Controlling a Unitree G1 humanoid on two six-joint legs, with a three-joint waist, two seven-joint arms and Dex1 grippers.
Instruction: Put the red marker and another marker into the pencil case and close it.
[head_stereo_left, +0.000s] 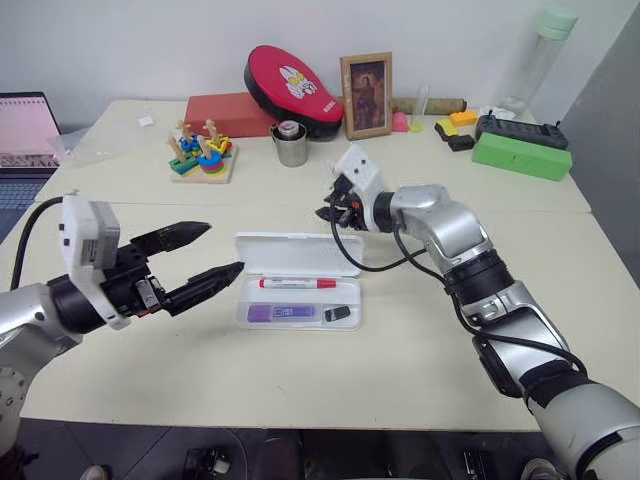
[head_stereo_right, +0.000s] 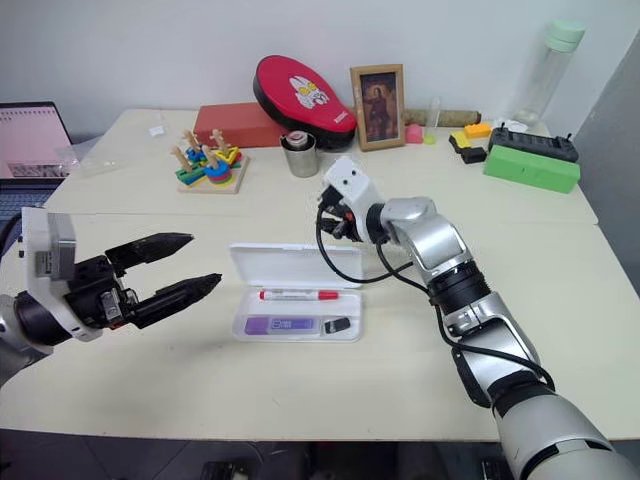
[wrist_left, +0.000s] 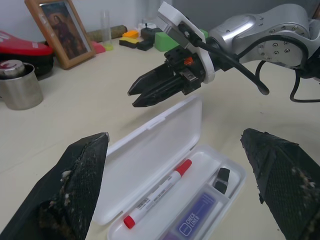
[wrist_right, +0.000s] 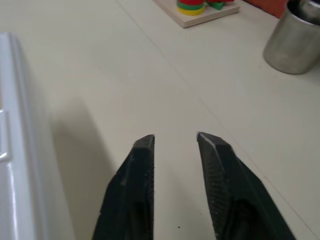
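Note:
The white pencil case (head_stereo_left: 352, 296) lies open in the middle of the table, its lid (head_stereo_left: 295, 253) propped up at an angle on the far side. Inside lie the red marker (head_stereo_left: 298, 283), the purple marker (head_stereo_left: 283, 313) in front of it, and a small black object (head_stereo_left: 337, 313). My left gripper (head_stereo_left: 224, 248) hovers just left of the case, wide open and empty. My right gripper (head_stereo_left: 322, 213) hangs beyond the lid's far right corner, pointing left. Its fingertips (wrist_right: 145, 142) stand a narrow gap apart with nothing between them.
At the back stand a steel cup (head_stereo_left: 291, 145), a wooden stacking toy (head_stereo_left: 203, 152), a red box (head_stereo_left: 230, 113), a red oval case (head_stereo_left: 293, 90) and a picture frame (head_stereo_left: 366, 95). A green box (head_stereo_left: 522, 153) sits back right, a laptop (head_stereo_left: 25, 130) far left.

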